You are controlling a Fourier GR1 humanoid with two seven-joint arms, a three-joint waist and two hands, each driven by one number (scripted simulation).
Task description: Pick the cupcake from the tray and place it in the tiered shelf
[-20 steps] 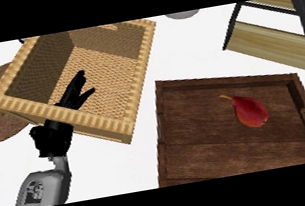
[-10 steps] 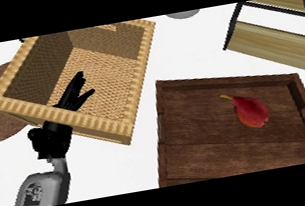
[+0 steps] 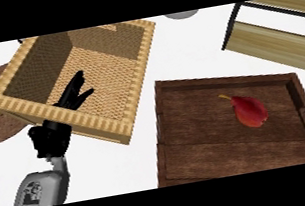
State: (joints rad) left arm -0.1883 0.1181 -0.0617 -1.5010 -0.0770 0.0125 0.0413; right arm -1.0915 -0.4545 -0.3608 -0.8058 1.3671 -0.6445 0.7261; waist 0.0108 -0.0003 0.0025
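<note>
Left hand (image 3: 54, 134) is showing at lower left, palm sitting outside the near wall of the wicker basket (image 3: 134, 85), straight fingers reaching over the rim into the basket, holding nothing. Right hand isn't showing anywhere in view

No cupcake visible. The only thing lying in the wooden tray (image 3: 192, 144) is a red pear-shaped fruit (image 3: 250, 110) with a short stem; not treating that as the pick target. It's lying in the tray's far-right part, well to the right of the left hand, with the basket's corner and the tray's left wall sitting between them. Long axis is running diagonally, stem pointing up-left, fat end down-right

Tiered shelf (image 3: 279, 38) is standing at top right, just beyond the tray's far edge, so nearer the fruit than the hand is. Judging from the layout, the unseen right arm is looking like the nearer one for both pick and place
</note>
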